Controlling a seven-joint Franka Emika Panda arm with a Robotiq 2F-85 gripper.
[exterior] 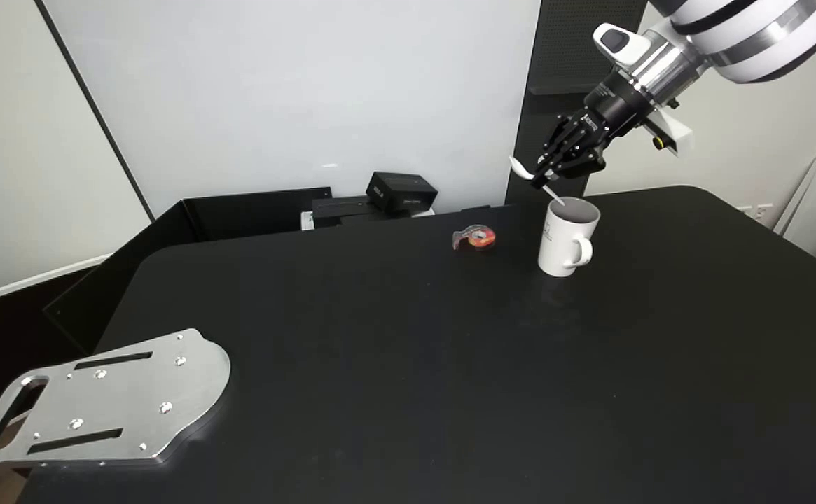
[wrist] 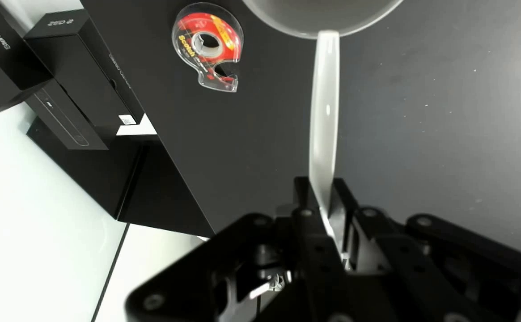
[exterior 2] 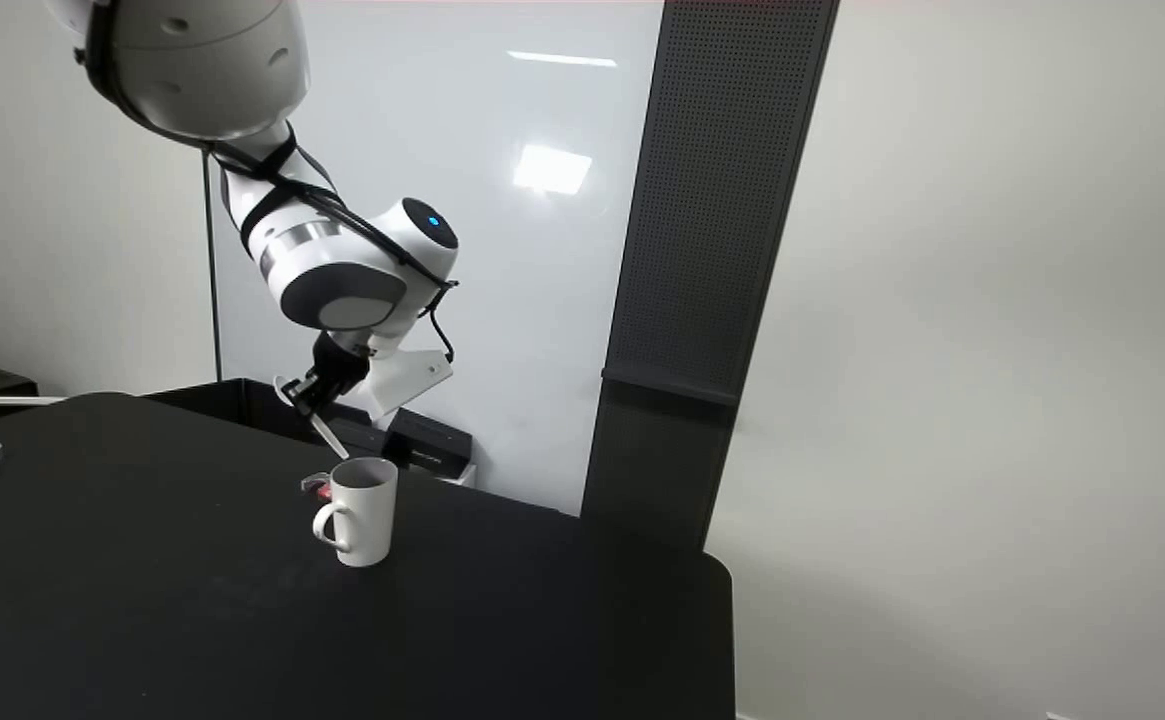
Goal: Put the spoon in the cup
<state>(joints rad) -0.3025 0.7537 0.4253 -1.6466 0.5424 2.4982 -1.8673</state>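
Slanting, the spoon [wrist: 324, 123] sits pinched between the jaws.

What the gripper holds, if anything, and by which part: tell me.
The gripper holds the white spoon by its handle, close to the bowl.

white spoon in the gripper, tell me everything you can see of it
The spoon is plain white and smooth with a slight shine, perhaps plastic. The gripper clamps it in the air at a slant, hiding part of it. Its curved bowl sticks out beyond the grip at the upper end; its slim, straight handle points down toward the mug, with a blunt tip by the rim. Whether that tip touches the mug or hangs just over it, I cannot tell.
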